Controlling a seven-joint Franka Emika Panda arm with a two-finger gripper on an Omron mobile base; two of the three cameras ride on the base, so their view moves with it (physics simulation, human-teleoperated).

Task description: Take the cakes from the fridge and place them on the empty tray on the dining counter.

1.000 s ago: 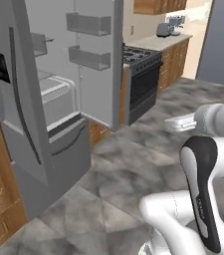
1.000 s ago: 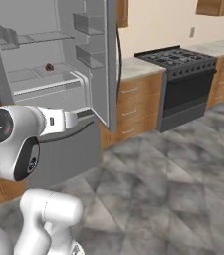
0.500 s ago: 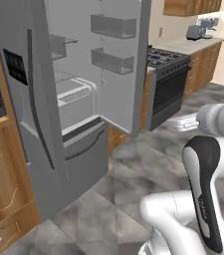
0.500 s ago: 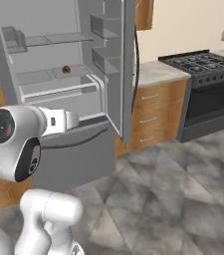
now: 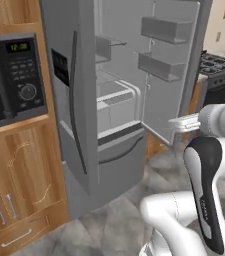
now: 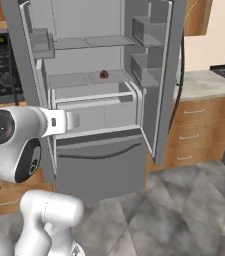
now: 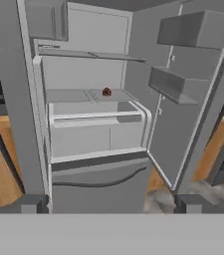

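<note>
- Gripper (image 7: 111, 203) at bottom of hand view, jaws spread wide, nothing between them; one dark fingertip (image 7: 33, 203) low left, the other low right.
- Seen also in left base view as pale fingers at centre right (image 5: 184, 123), pointing left toward the fridge, well apart from it; in right base view at left of centre (image 6: 68, 121), ahead of the round white wrist joint.
- Fridge (image 7: 98, 134) straight ahead in hand view, centre of frame; right door (image 7: 198, 94) swung open at right of frame, two grey door bins on its inner face.
- Left fridge door (image 5: 69, 100) swung open, dark vertical handle and black dispenser panel on it, centre of left base view.
- Dark brown-red round cake (image 7: 106, 91) on a grey inner shelf, upper centre of hand view, toward the shelf's back; same cake (image 6: 104, 75) in upper centre of right base view, above the clear drawer.
- White slice with cherry: cannot tell where.
- Lower freezer drawer (image 6: 100, 165) closed, curved dark handle across it.
- Black microwave (image 5: 11, 80) set in wooden cabinetry at upper left of left base view, just beside the fridge.
- Wooden drawers under a light counter (image 6: 199, 82) at right of right base view; dark stove (image 5: 221, 75) at right edge of left base view.
- Grey mottled floor (image 6: 184, 210) across lower right.
</note>
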